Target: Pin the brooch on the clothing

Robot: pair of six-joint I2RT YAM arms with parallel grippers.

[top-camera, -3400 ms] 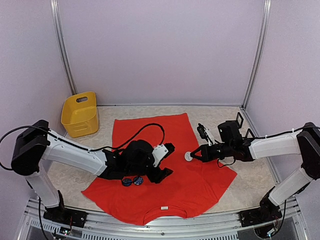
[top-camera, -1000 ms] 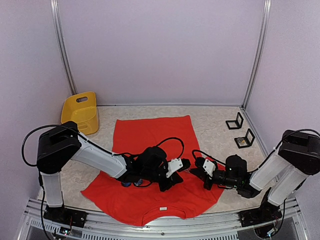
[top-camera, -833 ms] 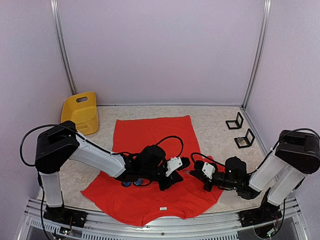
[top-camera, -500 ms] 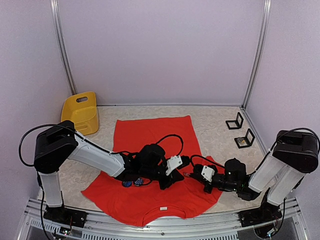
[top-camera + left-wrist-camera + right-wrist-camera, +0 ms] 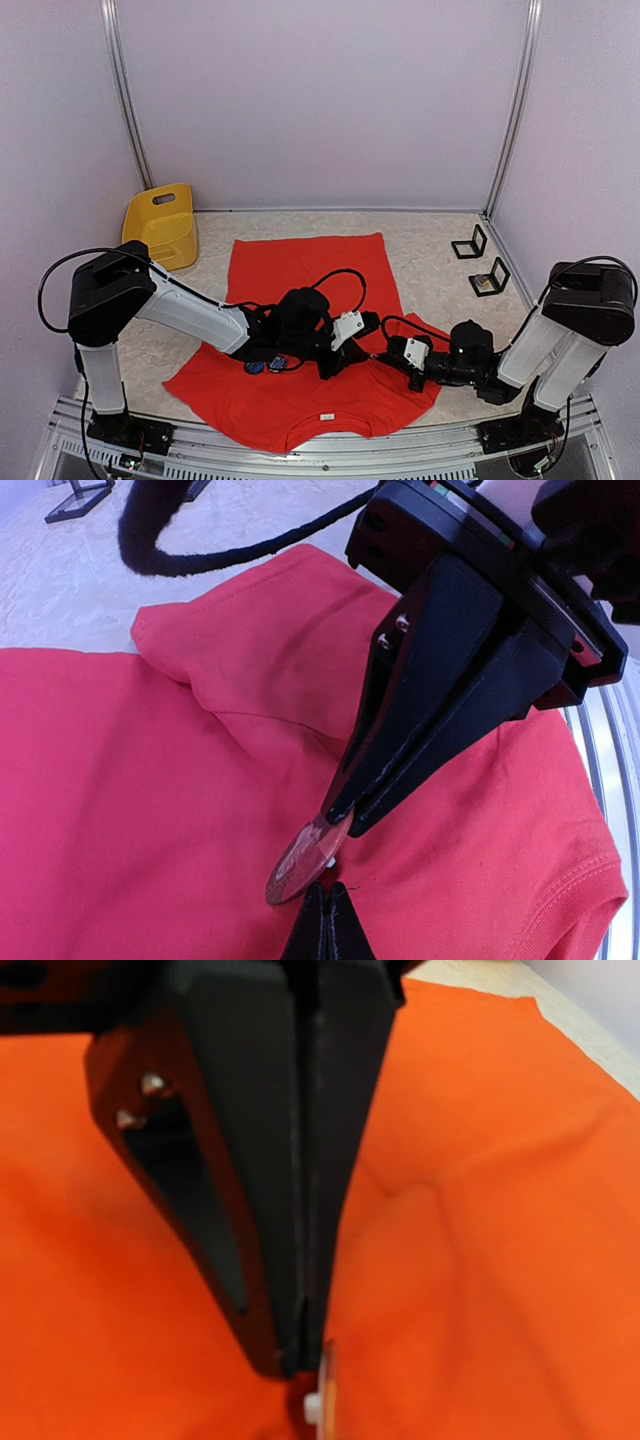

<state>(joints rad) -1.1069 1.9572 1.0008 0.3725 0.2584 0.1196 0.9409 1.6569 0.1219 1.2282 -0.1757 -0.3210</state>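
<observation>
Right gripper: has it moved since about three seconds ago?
Yes. The right gripper has come toward the table's near edge, away from the black frame stand at the back right, over the red-orange T-shirt.

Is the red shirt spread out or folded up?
Spread out. The red T-shirt lies opened flat on the table, sleeves out to both sides, with only a few wrinkles.

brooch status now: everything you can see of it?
Small flat round disc, shiny, tinted red by the fabric: the brooch hangs tilted, its upper rim pinched in the right gripper's shut fingertips. Its lower edge is at the red T-shirt, beside the left gripper's shut tips; contact unclear. No pin visible.
</observation>
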